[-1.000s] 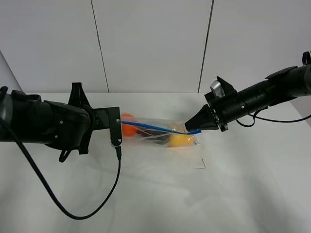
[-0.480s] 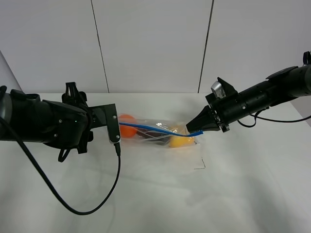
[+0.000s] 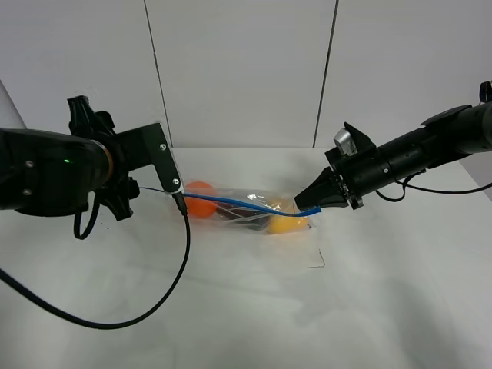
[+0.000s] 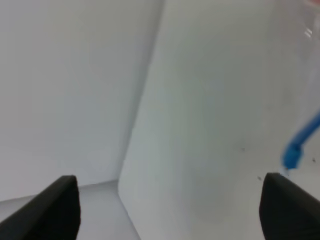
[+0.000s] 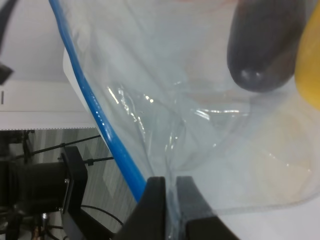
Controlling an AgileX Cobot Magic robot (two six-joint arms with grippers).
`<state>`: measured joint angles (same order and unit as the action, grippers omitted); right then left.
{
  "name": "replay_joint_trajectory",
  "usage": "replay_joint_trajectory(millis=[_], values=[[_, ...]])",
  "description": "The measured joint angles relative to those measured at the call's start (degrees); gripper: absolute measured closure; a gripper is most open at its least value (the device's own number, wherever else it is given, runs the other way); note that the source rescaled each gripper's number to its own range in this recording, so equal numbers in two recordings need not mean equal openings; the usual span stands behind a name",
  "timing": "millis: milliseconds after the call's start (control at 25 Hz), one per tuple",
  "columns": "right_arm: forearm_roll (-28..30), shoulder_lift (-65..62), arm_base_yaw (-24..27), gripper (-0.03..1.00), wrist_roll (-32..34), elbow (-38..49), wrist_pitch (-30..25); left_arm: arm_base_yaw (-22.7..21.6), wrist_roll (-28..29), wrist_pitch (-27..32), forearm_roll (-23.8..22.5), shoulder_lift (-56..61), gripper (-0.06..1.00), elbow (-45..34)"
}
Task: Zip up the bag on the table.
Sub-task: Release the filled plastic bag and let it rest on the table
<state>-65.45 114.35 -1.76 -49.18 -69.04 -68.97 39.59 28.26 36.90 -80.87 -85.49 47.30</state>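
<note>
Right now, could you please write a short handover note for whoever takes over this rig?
Left hand: open, clear of the bag, near its left end.
Right hand: shut on the bag's right end, by the blue zipper strip.
The bag lies on the white table, produce inside.
Done: strip reads as one line, likely zipped; seal unconfirmed.
To do: check the seal, release that grip.

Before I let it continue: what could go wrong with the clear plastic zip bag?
Only the shut right gripper pinches the clear plastic zip bag, at one corner; a pull could drag it across the white table. The open left gripper holds nothing, so the blue zipper strip may sag.
</note>
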Motion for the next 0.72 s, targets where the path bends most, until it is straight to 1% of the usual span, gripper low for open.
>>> replay_joint_trajectory(millis=[120, 360, 520, 640, 720], values=[[0.0, 0.0, 0.0, 0.97, 0.0, 0.0, 0.0, 0.0, -0.12, -0.3, 0.51, 2.94, 0.2, 0.5], [0.0, 0.0, 0.0, 0.97, 0.0, 0.0, 0.0, -2.41, -0.49, -0.13, 5.27, 4.73, 0.2, 6.67], [0.0, 0.0, 0.0, 0.97, 0.0, 0.0, 0.0, -3.21, -2.7, 0.16, 7.55, 4.96, 0.2, 9.39], [0.0, 0.0, 0.0, 0.97, 0.0, 0.0, 0.0, -3.63, -3.22, -0.29, 10.21, 5.12, 0.2, 9.77], [0.0, 0.0, 0.0, 0.97, 0.0, 0.0, 0.0, -4.74, -3.41, -1.39, 13.2, 5.12, 0.2, 9.77]])
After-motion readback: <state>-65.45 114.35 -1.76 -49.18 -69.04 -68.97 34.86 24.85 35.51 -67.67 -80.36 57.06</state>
